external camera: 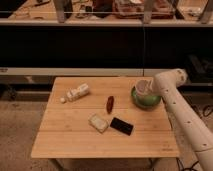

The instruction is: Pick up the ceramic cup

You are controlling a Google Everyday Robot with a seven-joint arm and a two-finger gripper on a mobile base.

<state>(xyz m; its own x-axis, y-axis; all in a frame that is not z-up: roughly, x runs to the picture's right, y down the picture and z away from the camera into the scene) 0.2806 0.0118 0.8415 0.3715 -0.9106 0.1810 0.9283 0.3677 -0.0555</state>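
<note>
The ceramic cup (142, 87) is small, white and round, and sits just above the round green dish (145, 102) at the table's far right. My gripper (150, 89) comes in from the right at the end of the white arm (182, 112) and is against the cup's right side, shut on it. The cup hangs slightly above the dish's rim. The gripper's fingers are mostly hidden behind the cup and wrist.
On the wooden table (70, 140) lie a white bottle-like object (76, 93) at the far left, a small red object (109, 103) in the middle, a pale block (98, 122) and a black flat device (122, 126) nearer the front. Dark shelving stands behind.
</note>
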